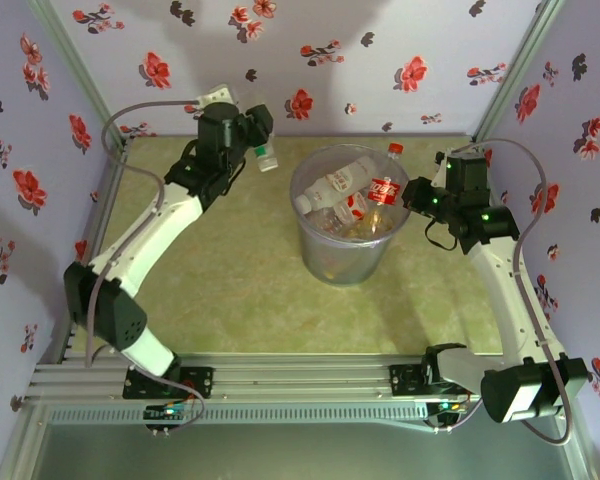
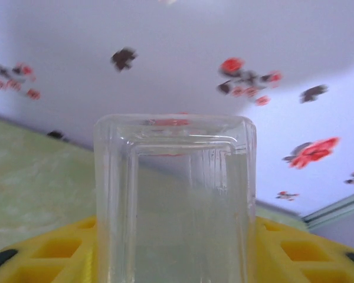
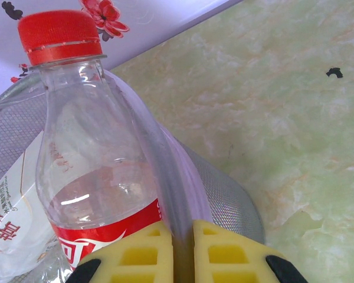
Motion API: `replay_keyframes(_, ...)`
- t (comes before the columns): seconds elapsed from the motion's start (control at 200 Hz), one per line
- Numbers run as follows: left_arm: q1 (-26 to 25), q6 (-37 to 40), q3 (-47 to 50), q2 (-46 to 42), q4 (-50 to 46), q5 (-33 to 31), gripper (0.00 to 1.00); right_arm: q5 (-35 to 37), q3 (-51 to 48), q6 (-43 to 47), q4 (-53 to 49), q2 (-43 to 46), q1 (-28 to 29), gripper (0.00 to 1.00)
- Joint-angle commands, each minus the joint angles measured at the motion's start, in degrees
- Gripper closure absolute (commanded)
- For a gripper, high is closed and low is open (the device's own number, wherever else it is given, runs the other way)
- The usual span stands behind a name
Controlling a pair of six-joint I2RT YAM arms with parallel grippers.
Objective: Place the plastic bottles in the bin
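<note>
Looking down on the green marbled worktop (image 1: 230, 290), you see the bin (image 1: 320, 262) standing near its middle with several plastic bottles (image 1: 335, 188) piled inside, a red-capped bottle (image 3: 82, 147) leaning against its rim. Your right claw (image 3: 183, 242) is pressed together on that rim. Your left claw (image 1: 257, 130) pinches a clear white-capped bottle (image 1: 268, 157), just outside the bin's far-left rim.

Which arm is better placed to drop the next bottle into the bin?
Left. The left jaws hold a clear bottle near the bin; the right jaws are shut on the bin's rim.
</note>
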State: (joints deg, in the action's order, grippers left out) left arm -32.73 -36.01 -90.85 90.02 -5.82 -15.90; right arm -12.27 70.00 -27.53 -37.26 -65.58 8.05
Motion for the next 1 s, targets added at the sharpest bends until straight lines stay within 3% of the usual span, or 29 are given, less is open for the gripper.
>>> replay_keyframes(0.0, -4.4, 9.0, 1.6, -4.1, 9.9, -0.3, 1.0, -2.6, -1.4, -0.4, -1.0, 0.3, 1.0, 1.0)
replay_keyframes(0.11, -9.6, 16.0, 1.0, -5.0, 13.7, 1.7, 1.0, -2.7, -1.5, -0.8, -0.7, 0.2, 1.1, 1.0)
replay_keyframes(0.25, -14.6, 23.6, -0.3, -3.5, 17.1, 9.9, 1.0, -2.6, -1.5, -0.9, -0.6, 0.4, 1.5, 1.0)
replay_keyframes(0.425, -17.5, 29.7, -5.2, 0.4, 9.5, 21.5, 1.0, -2.2, -1.5, -0.6, -1.1, 1.0, 1.6, 1.0)
replay_keyframes(0.615, -19.7, 31.1, -6.2, 2.6, 5.3, 26.4, 1.0, -2.1, -1.5, -0.1, -1.4, 1.0, 1.6, 1.0)
replay_keyframes(0.995, -20.4, 29.7, -3.4, 4.5, 0.2, 29.0, 1.0, -2.2, -1.6, 0.2, -1.2, 0.8, 1.6, 1.0)
